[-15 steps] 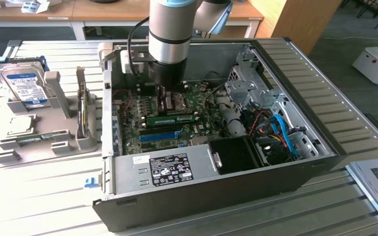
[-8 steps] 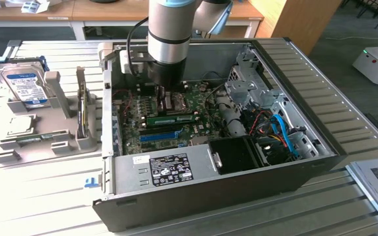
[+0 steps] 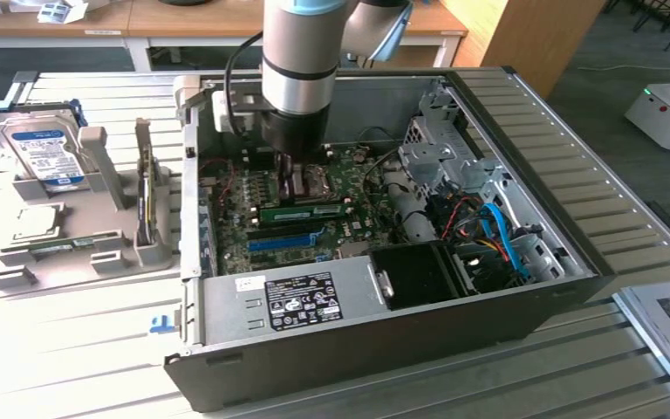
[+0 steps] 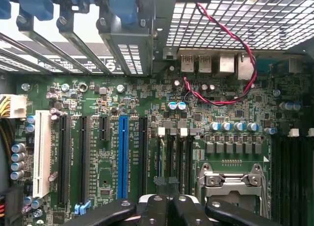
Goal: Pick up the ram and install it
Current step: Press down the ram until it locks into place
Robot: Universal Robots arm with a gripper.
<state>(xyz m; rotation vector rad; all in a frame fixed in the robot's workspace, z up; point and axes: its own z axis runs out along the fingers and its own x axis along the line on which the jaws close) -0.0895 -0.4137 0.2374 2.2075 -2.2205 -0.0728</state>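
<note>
The ram (image 3: 306, 210), a long green stick with black chips, stands on edge in a motherboard slot inside the open computer case (image 3: 568, 262). It lies between the CPU socket (image 3: 311, 179) and the long blue slot (image 3: 283, 241). My gripper (image 3: 294, 185) reaches down into the case just above and behind the ram, over the socket. In the wrist view my gripper (image 4: 164, 212) is shut with nothing visible between its black fingers (image 4: 149, 209). Below it lie the blue slot (image 4: 122, 157), black slots with white clips (image 4: 172, 152) and the CPU socket (image 4: 230, 179).
A grey parts holder (image 3: 102, 236) at the exterior view's left carries a hard drive (image 3: 42, 150), a CPU chip (image 3: 35, 220) and a thin stick on edge (image 3: 143, 199). Drive cages (image 3: 446, 148), cables (image 3: 492, 231), a fan (image 3: 422, 272) and the power supply (image 3: 300, 301) crowd the case.
</note>
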